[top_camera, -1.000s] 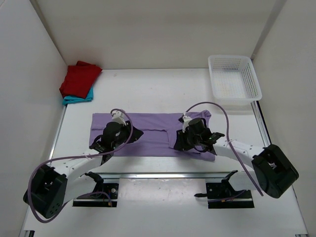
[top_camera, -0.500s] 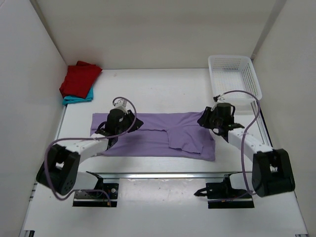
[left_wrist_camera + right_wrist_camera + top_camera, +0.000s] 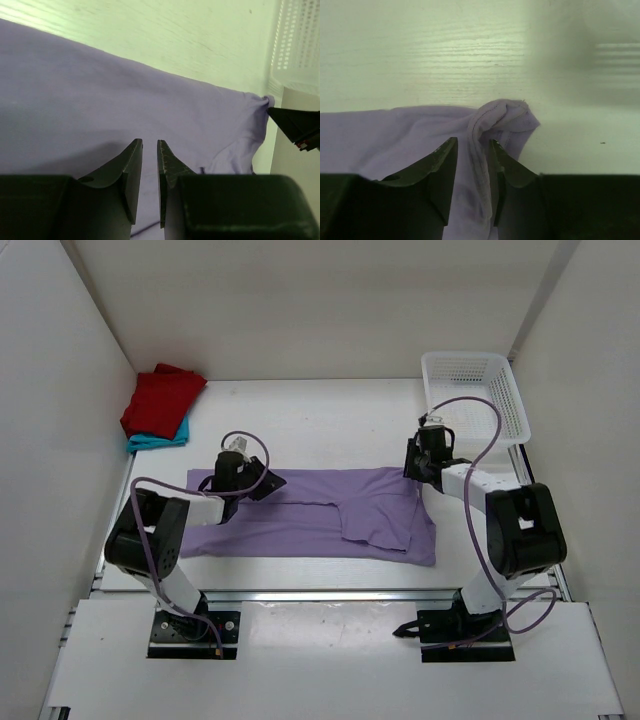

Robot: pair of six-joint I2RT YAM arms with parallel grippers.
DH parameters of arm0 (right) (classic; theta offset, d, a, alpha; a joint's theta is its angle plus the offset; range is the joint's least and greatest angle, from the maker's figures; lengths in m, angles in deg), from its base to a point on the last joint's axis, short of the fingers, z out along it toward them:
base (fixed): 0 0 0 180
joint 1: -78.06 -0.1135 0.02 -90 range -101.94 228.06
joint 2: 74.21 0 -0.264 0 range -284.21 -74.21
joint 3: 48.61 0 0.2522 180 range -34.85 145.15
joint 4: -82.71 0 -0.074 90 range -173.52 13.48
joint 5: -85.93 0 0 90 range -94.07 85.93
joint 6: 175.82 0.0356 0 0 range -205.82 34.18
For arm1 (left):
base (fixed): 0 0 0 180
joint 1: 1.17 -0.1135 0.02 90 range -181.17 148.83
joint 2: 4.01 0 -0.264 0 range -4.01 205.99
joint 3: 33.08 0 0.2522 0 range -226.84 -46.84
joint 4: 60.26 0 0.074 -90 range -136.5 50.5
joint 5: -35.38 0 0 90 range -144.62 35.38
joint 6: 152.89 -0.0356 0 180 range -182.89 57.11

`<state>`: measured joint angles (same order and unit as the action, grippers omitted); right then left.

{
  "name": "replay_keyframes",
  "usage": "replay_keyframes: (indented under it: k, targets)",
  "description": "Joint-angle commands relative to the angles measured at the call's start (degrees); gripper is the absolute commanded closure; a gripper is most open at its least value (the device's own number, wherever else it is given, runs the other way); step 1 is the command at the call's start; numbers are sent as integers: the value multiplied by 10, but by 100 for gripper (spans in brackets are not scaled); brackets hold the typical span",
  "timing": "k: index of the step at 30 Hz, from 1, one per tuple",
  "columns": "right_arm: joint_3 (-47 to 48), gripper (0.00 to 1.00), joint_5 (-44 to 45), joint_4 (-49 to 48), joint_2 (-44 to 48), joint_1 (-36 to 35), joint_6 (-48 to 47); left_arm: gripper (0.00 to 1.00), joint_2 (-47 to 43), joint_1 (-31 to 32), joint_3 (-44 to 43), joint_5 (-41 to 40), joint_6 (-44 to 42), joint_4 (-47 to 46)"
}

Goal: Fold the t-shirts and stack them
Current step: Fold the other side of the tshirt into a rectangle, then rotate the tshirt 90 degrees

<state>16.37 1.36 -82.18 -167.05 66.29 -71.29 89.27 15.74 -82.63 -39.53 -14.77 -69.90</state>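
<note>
**Lilac t-shirt lies flat, 1 gripper at the far right corner**

The lilac t-shirt point(image 3: 300, 525) is spread across the middle of the white table point(image 3: 320, 425), with a smaller flap of its own cloth doubled over right of centre. The dark red t-shirt point(image 3: 160, 398) sits on the teal t-shirt point(image 3: 158, 441) in the far left corner, well apart from the lilac one. The white mesh basket point(image 3: 475, 359) stands at the far right.

The left gripper point(image 3: 150, 146) is low over the far part of the lilac t-shirt. Its 2 fingers are almost together, with only a thin slit between them and lilac cloth showing through. I cannot tell whether any of that cloth is pinched.

The right gripper point(image 3: 472, 145) is at the far right corner, just in front of the basket. Its jaws stand a little apart, and a seamed ridge of lilac cloth runs between them. The bunched corner hem lies just past the tips. I cannot tell whether the jaws press on the ridge.
</note>
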Motion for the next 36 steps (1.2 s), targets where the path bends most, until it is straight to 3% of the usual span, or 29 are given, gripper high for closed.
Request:
replay_keyframes:
  k: [1,5,8,14,17,20,22,25,28,32,36]
  targets:
    - [38,72,51,5,-26,-11,-31,71,13,-16,1,42,34,-52]
    - [43,85,95,4,-38,-17,-28,72,11,-21,-2,24,19,-38]
    - [27,87,92,0,-29,2,-14,73,16,-49,17,33,45,-59]
    - [-7,87,-71,-50,-22,86,45,76,45,-126,55,78,99,-109]
    - [-4,88,-87,-49,-33,102,52,77,53,-148,73,88,120,-131]
    - [-1,82,-78,-41,-39,102,57,77,56,-149,69,88,119,-130]
    - [-2,72,-71,-41,-31,97,60,77,43,-144,65,93,116,-128]
    - [-13,65,-63,-40,10,88,65,77,9,-130,59,79,111,-115]
    - [-35,64,-41,-36,80,70,71,76,-43,-109,50,56,89,-83]
    - [-110,73,-41,-49,177,63,102,74,-100,-50,28,14,26,-9]
    - [-195,99,-134,-88,221,40,140,73,-112,51,13,-17,-28,24]
